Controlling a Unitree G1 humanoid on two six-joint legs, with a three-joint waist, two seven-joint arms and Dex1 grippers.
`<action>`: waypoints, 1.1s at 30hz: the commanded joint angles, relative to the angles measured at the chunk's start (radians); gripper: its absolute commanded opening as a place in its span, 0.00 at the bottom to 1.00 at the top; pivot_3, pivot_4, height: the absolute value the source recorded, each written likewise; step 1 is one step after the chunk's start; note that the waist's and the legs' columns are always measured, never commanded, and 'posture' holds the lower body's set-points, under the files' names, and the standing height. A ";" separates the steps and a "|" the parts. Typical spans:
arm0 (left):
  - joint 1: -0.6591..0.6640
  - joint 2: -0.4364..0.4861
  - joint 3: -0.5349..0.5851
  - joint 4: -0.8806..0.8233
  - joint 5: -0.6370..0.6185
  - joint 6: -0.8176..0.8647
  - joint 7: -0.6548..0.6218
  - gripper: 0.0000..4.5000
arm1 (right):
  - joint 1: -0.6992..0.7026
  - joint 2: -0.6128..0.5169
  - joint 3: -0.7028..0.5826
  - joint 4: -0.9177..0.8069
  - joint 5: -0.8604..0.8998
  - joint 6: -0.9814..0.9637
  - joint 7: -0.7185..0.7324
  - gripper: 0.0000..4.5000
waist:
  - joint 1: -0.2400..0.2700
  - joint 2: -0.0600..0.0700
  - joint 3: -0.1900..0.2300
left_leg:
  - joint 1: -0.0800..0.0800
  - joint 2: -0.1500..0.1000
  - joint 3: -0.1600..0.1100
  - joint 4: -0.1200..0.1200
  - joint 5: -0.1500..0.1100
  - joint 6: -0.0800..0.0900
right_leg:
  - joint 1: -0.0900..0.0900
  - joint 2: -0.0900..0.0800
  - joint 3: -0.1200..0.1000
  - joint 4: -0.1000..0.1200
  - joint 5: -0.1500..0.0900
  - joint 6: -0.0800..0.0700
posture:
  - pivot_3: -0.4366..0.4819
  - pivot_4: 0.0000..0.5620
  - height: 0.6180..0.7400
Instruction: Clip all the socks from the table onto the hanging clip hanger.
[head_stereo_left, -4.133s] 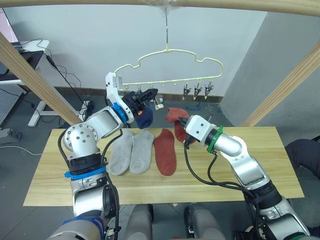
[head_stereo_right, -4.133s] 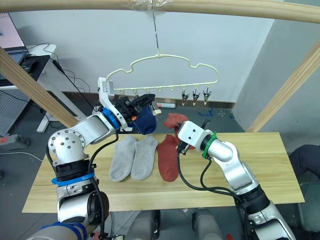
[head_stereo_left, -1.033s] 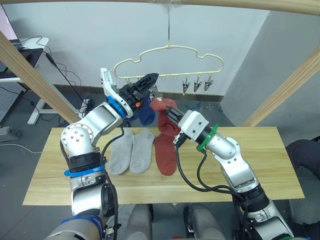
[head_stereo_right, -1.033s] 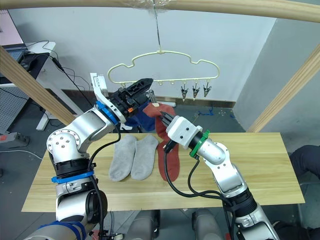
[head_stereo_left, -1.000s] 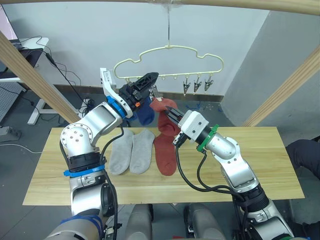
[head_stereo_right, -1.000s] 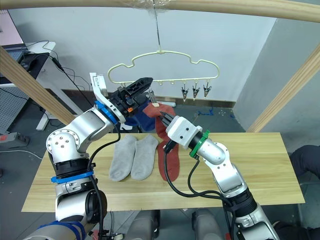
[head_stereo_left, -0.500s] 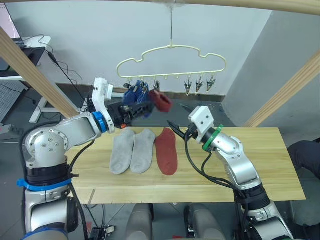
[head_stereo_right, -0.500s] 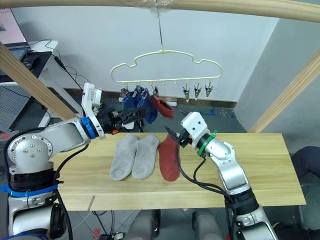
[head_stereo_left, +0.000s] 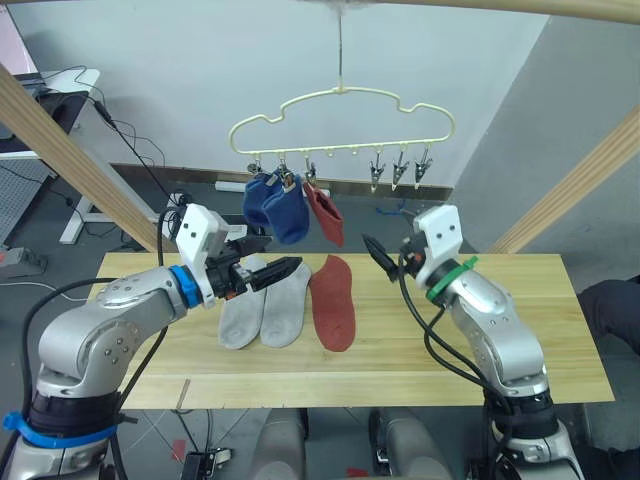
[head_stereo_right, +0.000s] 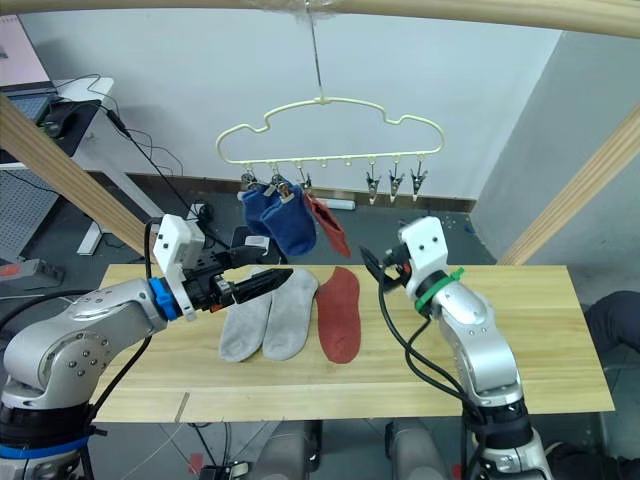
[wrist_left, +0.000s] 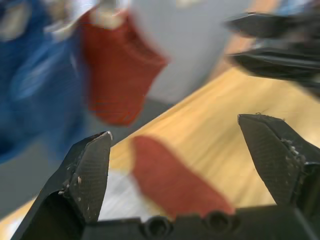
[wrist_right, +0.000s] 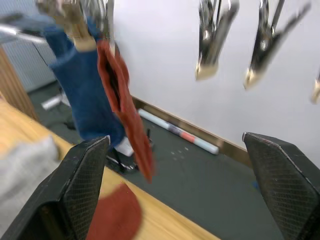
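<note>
Across the lower half of the left eye view lies the wide desk of light wooden planks. Above it, at upper centre, the thin pale-yellow wire clip hanger with a wavy top hangs by its slim hook from a thick wooden pole. Two blue fabric ankle socks and one rust-red ankle sock hang from the clips at the left end of its bar; the three clips at the right end hang bare. At centre of the desk, two light-grey ankle socks lie side by side, touching, with the second rust-red ankle sock flat just to their right. Left of centre, the left claw hovers over the grey socks, its black fingers spread wide and holding nothing. Right of centre, the right claw is raised near the far desk edge, pointing toward the hung socks; its fingers also stand wide apart and empty.
</note>
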 joint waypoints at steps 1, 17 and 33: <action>0.034 -0.016 -0.003 -0.032 0.100 -0.183 -0.097 1.00 | -0.069 0.037 -0.016 0.006 -0.001 0.006 -0.062 0.99 | 0.002 0.000 0.000 | 0.000 0.000 0.000 0.000 0.000 0.000 | 0.000 0.000 0.000 0.000 0.000 0.000 | 0.56 0.50 1.00; 0.023 -0.116 0.078 -0.103 0.094 -0.353 -0.130 1.00 | -0.198 0.097 -0.020 0.111 0.015 -0.034 -0.106 0.99 | 0.002 0.000 0.000 | -0.005 0.000 -0.001 0.001 0.000 0.001 | -0.005 0.000 -0.002 0.002 0.000 0.000 | 0.58 0.49 1.00; 0.051 -0.119 0.085 -0.117 0.098 -0.344 -0.097 1.00 | -0.248 0.149 -0.005 0.165 0.025 -0.064 -0.102 0.99 | 0.002 0.000 0.000 | -0.005 0.000 0.000 0.002 0.001 0.000 | -0.009 0.001 0.000 0.009 0.000 0.000 | 0.60 0.46 1.00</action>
